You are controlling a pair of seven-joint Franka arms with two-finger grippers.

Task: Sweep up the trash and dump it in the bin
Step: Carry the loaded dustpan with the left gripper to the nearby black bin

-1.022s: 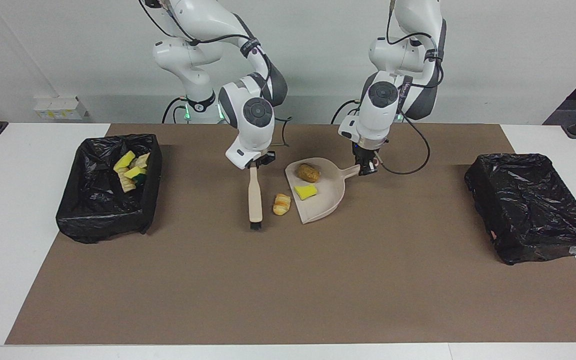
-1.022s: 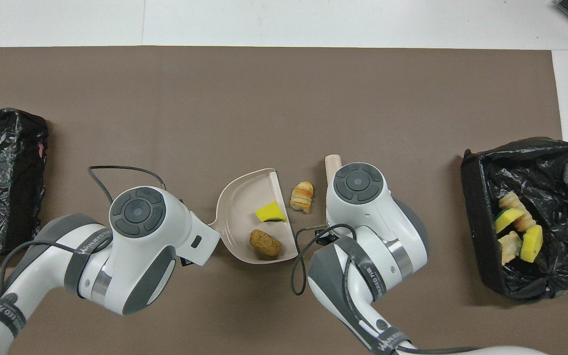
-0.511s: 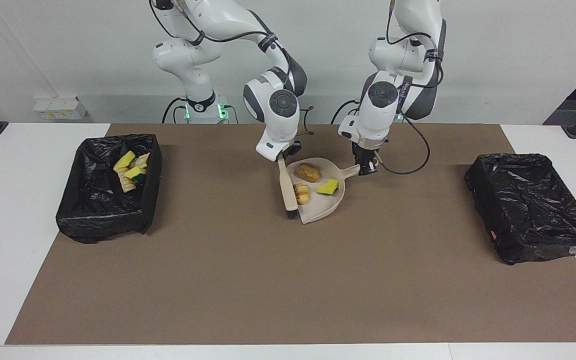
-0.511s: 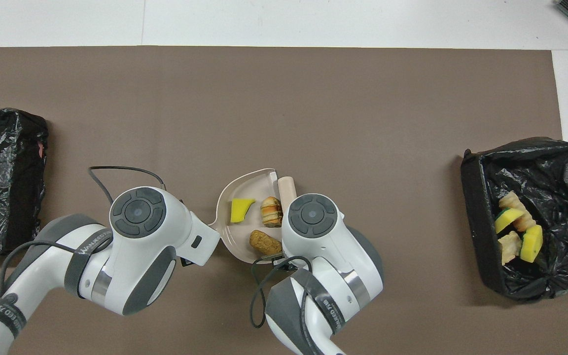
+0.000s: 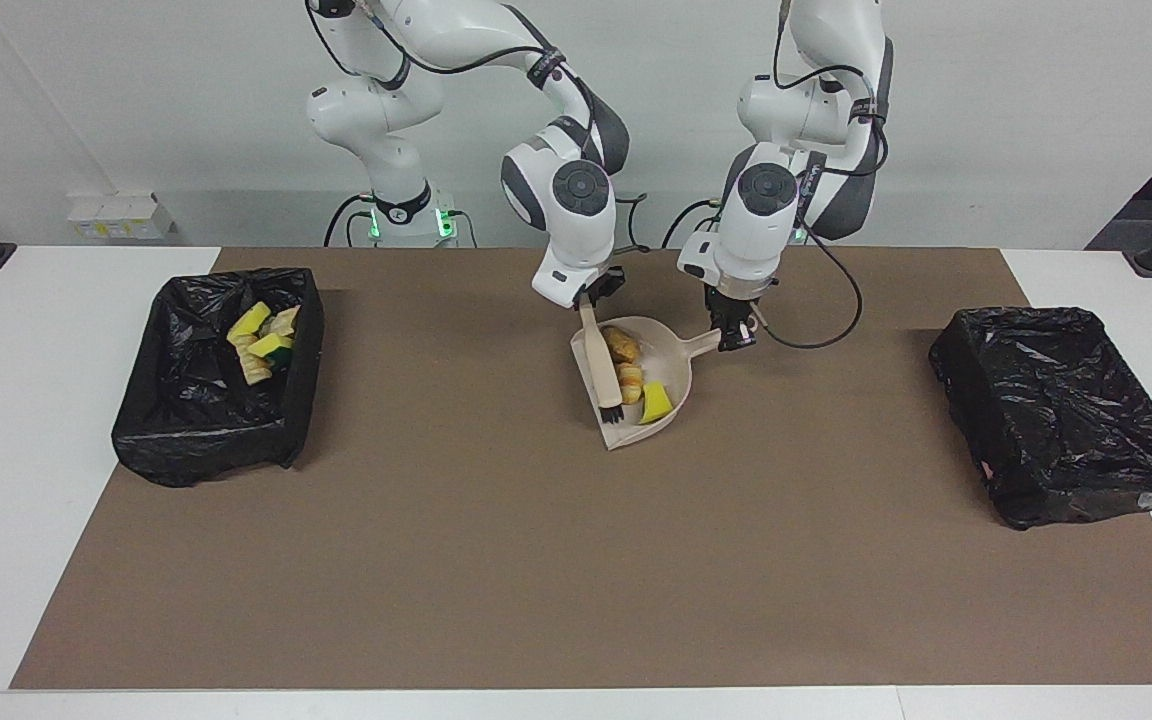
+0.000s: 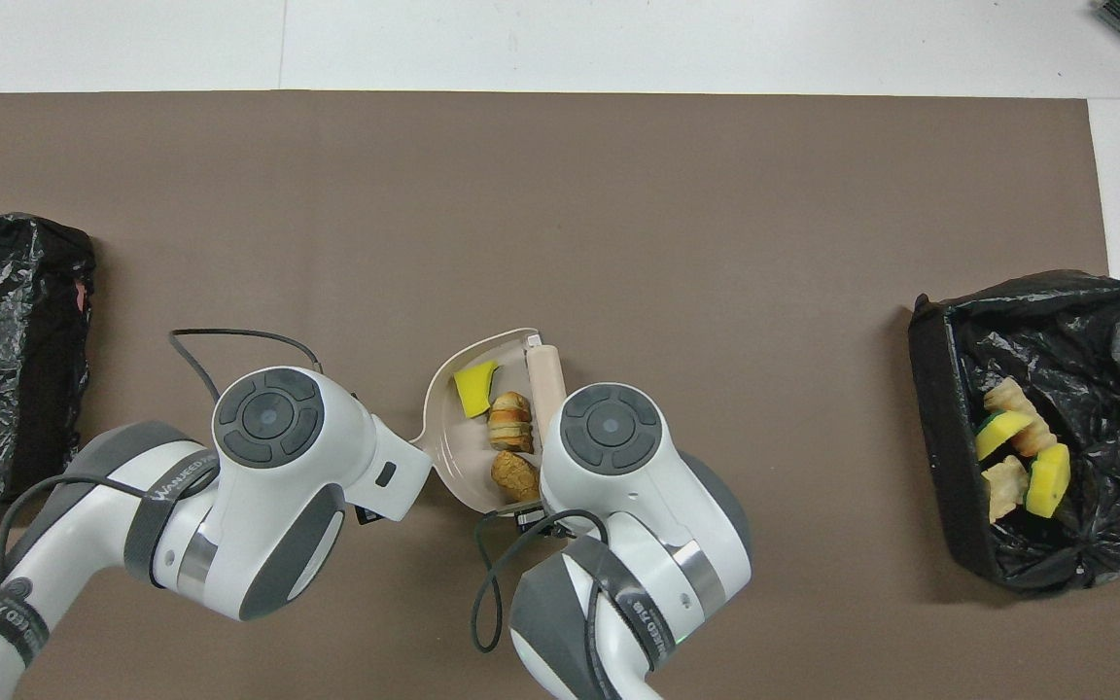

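Right end effector (image 5: 596, 298) clamped shut on brush (image 5: 602, 368) handle, brush now lying across the mouth of the dustpan (image 5: 671, 352), bristles w/in the pan's open edge. A sec ago the brush stood on the mat well to the right arm's side of the pan w/ one striped pastry piece loose between them; since then it swept across and carried that piece in. Left end effector (image 5: 733, 336) closed on the dustpan handle, has not shifted; pan sits flat on the brown mat (image 5: 536, 560), mid-bench.

Trash in pan now, 3 pcs bunched against the brush: brown bread piece (image 6: 515, 474) nearest robots, striped pastry (image 6: 509, 422) in the middle, yellow sponge wedge (image 6: 474, 387) farthest out. Wedge got pushed along the pan during the sweep. Overhead view confirms nothing loose on the mat around the pan.

Remaining trash, several sponge and pastry pcs, already in the open black-lined bin (image 5: 219, 375) at the right arm's end of the bench. Second black bag-wrapped bin (image 5: 1064, 412) at the left arm's end; looks covered over, no contents visible.

Judgement: sweeping looks done, last stray piece collected. Left to do: brush clears off, left arm lifts pan and tips the load into a bin. Risk: pcs sit near the open lip, could roll out if the pan tilts forward on lift.
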